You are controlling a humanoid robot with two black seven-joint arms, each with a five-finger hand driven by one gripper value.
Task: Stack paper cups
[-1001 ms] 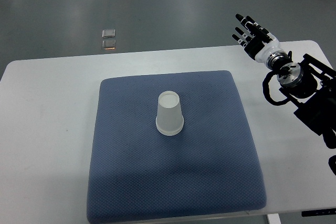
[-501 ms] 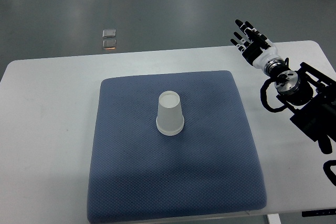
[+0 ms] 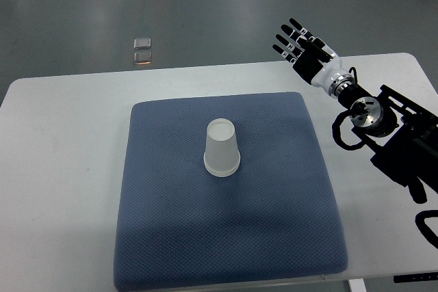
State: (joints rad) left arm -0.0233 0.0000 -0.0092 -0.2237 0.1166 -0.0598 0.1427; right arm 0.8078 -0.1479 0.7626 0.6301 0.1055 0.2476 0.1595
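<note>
A white paper cup (image 3: 222,148) stands upside down near the middle of the blue mat (image 3: 226,237). It looks like a single stack; I cannot tell how many cups are nested in it. My right hand (image 3: 300,47) hovers over the table's far edge, up and to the right of the cup, well apart from it. Its fingers are spread and hold nothing. The black right arm (image 3: 397,148) comes in from the right edge. The left arm does not show.
The mat lies on a white table (image 3: 61,169). Two small shiny squares (image 3: 142,50) lie on the grey floor beyond the table's far edge.
My right hand has moved left and slightly farther away, toward the mat's far right corner, with its fingers still spread. The cup has not moved.
</note>
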